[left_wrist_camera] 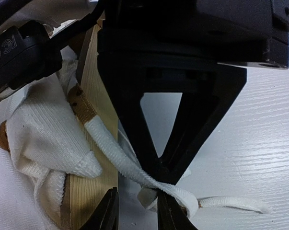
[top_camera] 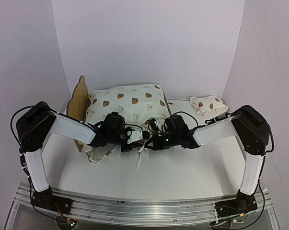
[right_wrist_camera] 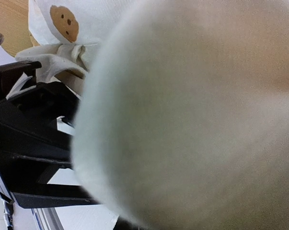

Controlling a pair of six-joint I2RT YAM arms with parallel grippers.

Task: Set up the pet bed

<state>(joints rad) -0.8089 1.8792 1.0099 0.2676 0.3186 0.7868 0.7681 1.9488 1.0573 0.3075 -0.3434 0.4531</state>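
The pet bed's plywood headboard (top_camera: 79,98) stands at the left, with the bear-print cushion (top_camera: 127,101) lying on the frame. Both grippers meet at the cushion's near edge. In the left wrist view a white tie strap (left_wrist_camera: 110,148) runs from the cushion across the wooden frame rail (left_wrist_camera: 94,153). My right gripper (left_wrist_camera: 166,178) (top_camera: 152,140) is shut, its tips pinched on that strap. My left gripper (left_wrist_camera: 137,203) (top_camera: 137,136) sits just below, jaws apart, with the strap's loose end between them and the strap draped over one fingertip (left_wrist_camera: 170,211). A blurred cream mass fills the right wrist view and hides that gripper's jaws.
A small matching bear-print pillow (top_camera: 209,104) lies at the back right on the white table (top_camera: 182,167). More loose ties (top_camera: 140,158) hang off the cushion's near edge. White walls close in the back and both sides.
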